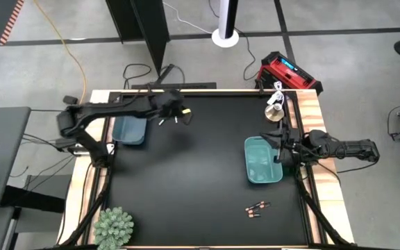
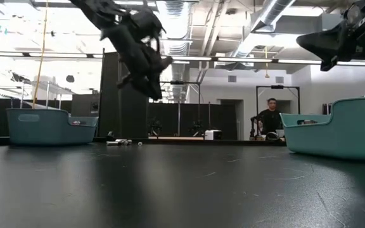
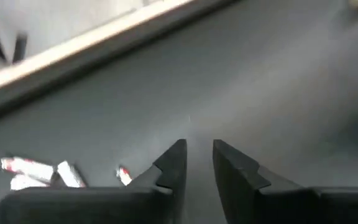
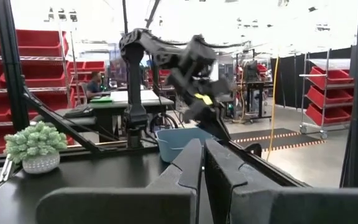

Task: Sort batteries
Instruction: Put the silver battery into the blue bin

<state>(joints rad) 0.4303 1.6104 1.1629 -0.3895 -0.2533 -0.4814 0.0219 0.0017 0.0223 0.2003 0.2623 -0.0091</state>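
Note:
Several batteries, slim with red ends, lie together on the black mat near the table's near edge, right of centre; the left wrist view shows others, blurred, near the far edge by the left bin. My left gripper hangs in the air at the far left, beside the left teal bin, well above the mat. Its fingers stand open with nothing between them. My right gripper waits at the right edge above the right teal bin, shut and with nothing in it.
A potted plant stands at the near left corner. A small metal object sits at the far right corner. The middle of the black mat lies bare between the two bins. A person stands far behind the table.

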